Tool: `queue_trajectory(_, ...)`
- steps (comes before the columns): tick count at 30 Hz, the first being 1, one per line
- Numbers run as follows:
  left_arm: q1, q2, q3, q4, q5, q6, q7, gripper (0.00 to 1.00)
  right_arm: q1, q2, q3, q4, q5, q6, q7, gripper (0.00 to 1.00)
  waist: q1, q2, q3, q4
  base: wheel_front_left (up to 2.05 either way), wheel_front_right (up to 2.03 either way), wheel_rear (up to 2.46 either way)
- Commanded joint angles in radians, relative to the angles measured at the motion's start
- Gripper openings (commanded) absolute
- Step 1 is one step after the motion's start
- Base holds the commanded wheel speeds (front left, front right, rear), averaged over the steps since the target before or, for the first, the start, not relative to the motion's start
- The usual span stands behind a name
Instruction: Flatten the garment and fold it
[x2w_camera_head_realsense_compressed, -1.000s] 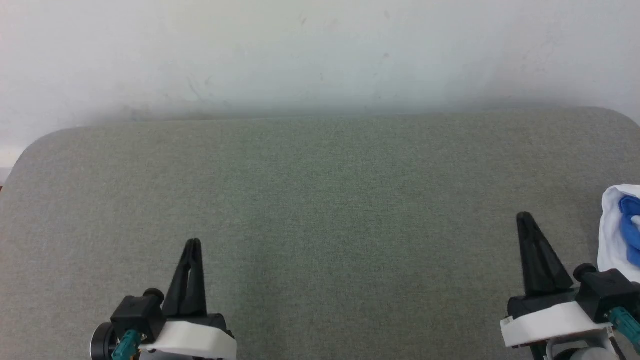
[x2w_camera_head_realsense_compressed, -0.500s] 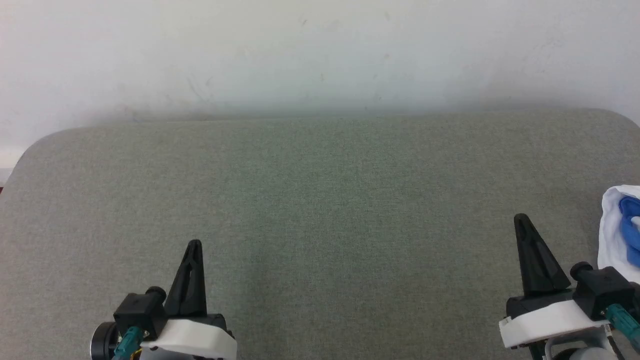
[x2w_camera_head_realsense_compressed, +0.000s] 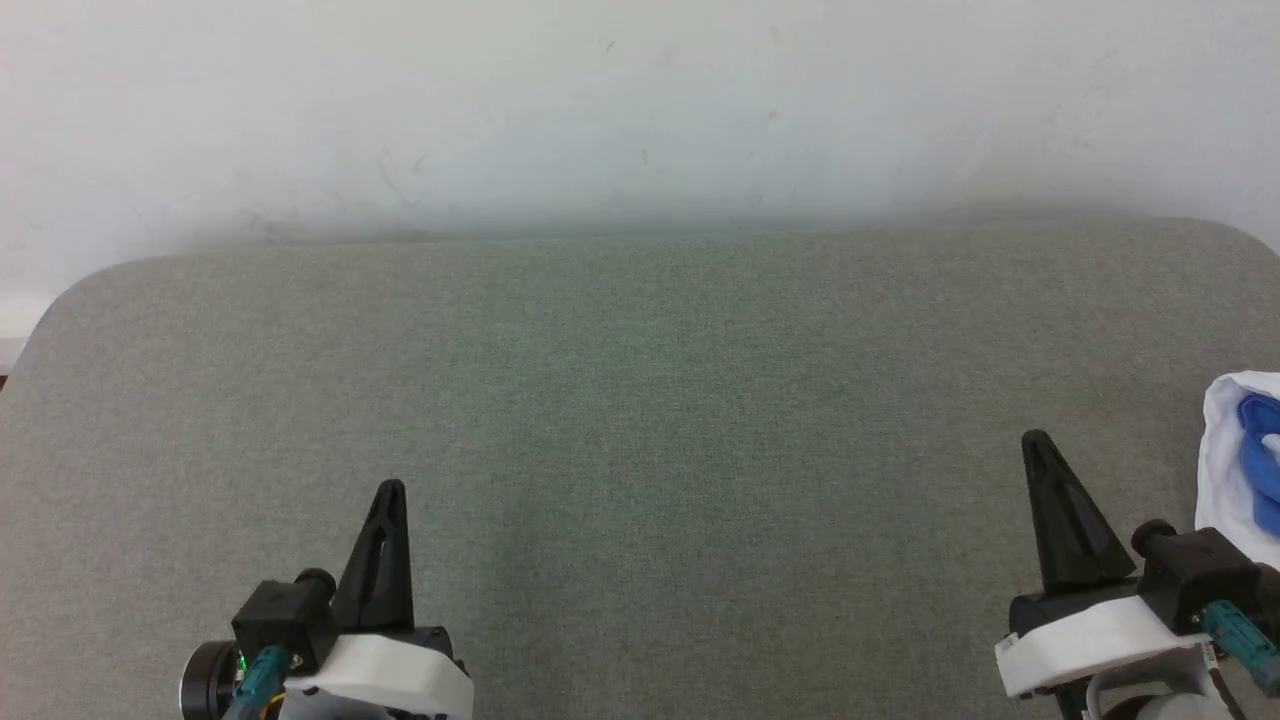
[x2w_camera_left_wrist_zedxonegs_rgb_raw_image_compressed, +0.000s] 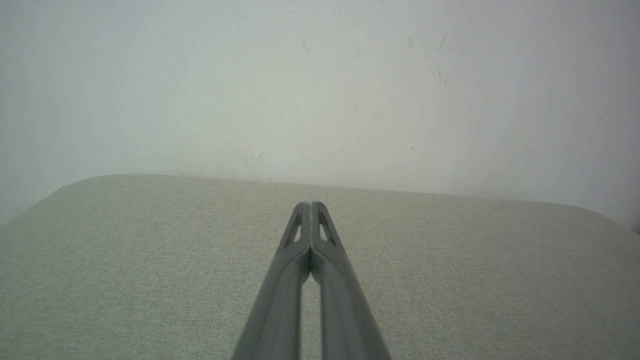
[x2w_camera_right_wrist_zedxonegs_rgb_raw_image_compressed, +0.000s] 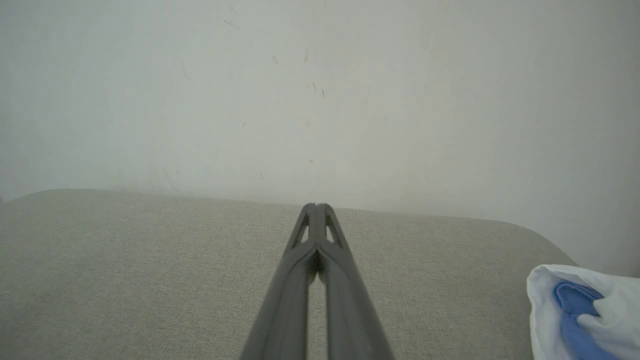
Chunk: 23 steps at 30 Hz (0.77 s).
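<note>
Nearest, the left gripper (x2w_camera_head_realsense_compressed: 390, 486) has its two dark fingers clenched tip to tip, grasping nothing. In its wrist view the pads meet along a thin seam, with a narrow slit lower down. The right gripper (x2w_camera_head_realsense_compressed: 1035, 437) is clenched the same way and is also empty, its fingers leaning slightly leftward. Beneath and around both pairs of fingers lies a grey-green upholstered surface (x2w_camera_head_realsense_compressed: 640, 400), flat and smooth, with a fine even weave. The garment (x2w_camera_head_realsense_compressed: 1222, 450) sits on it to the right of the right fingers, near them but apart, level with their tips and a little beyond. It is a bunched white heap with a bright blue fold showing, cut by the right edge of the head view. The left fingers stand well apart from it, across the breadth of the surface. Beyond both sets of fingertips the surface runs to a far edge with rounded corners. Behind that edge rises a pale off-white wall (x2w_camera_head_realsense_compressed: 640, 100), softly shadowed along its foot. Small dark scuff marks (x2w_camera_left_wrist_zedxonegs_rgb_raw_image_compressed: 440, 75) and faint scratches speckle the wall above the fingertips in both wrist views.
</note>
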Motion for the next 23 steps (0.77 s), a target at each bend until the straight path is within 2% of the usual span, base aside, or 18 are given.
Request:
queue_trajectory(1,-0.013,0.0,0.005,-0.005,0.014,0.0,0.009,0.0,-0.009,0.002,0.003,-0.002,-0.007,-0.001,0.009,0.0,0.0,0.0,0.0,0.0,0.0,0.0,0.0)
queue_trajectory(23,-0.023,0.0,0.012,-0.012,0.048,-0.001,0.054,0.0,-0.017,0.004,0.009,-0.003,-0.019,-0.001,0.054,0.0,0.0,0.0,-0.004,0.001,0.0,0.0,0.0)
